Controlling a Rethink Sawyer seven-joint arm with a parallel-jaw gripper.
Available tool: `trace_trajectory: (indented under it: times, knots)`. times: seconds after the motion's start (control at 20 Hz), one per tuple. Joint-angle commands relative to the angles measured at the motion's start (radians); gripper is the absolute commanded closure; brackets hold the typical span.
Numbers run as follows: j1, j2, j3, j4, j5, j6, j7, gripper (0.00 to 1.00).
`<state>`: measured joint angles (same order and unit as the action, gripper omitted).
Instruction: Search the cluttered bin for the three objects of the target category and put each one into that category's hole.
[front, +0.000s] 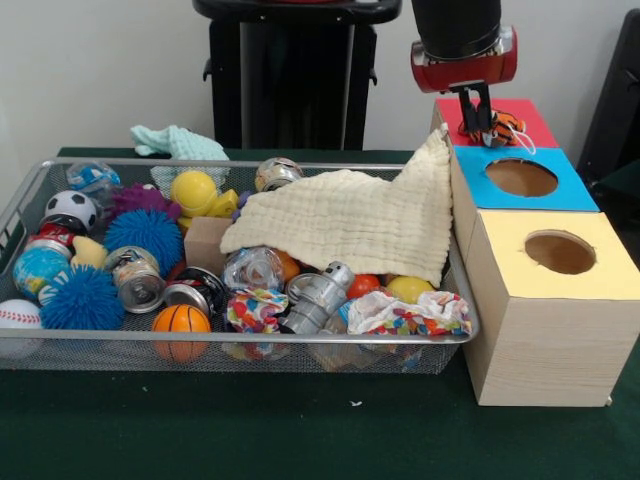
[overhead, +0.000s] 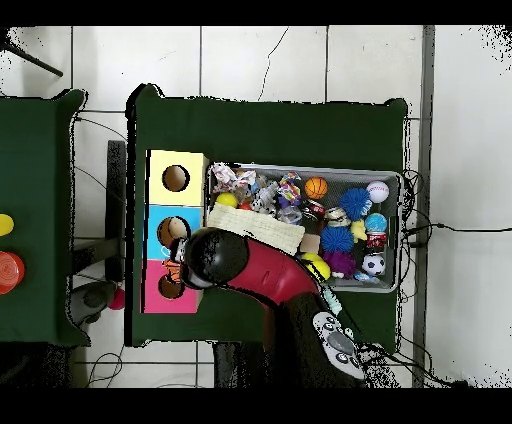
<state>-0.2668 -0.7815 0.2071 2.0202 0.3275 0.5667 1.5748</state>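
My pincer (front: 478, 122) hangs over the red-topped box (front: 515, 112) at the far end of the row of boxes, its fingers closed on a small orange and black striped toy (front: 500, 127). The toy sits right at the fingertips, just above the red top and partly covering its hole. Beside it come the blue-topped box (front: 560, 190) and yellow-topped box (front: 520, 262). A cream cloth (front: 360, 220) drapes over the wire bin (front: 230, 338) on the desk (front: 300, 430).

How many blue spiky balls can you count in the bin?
2: one blue spiky ball sits mid-left by the purple spiky ball; another lies front-left near the baseball. The cloth may hide more.
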Motion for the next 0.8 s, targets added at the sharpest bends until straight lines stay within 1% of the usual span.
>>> trace_trajectory:
  times: [0.05, 0.15, 0.3, 0.8]
  knots:
    - [0.009, 0.051, 0.059, 0.022, 0.078, -0.087, 0.223, 1.00]
    - [0.017, 0.056, 0.056, 0.022, 0.081, -0.096, 0.219, 1.00]
    - [0.039, 0.072, 0.029, 0.005, 0.061, -0.092, 0.217, 1.00]
    - [0.036, 0.125, 0.031, 0.007, 0.040, -0.154, 0.185, 1.00]
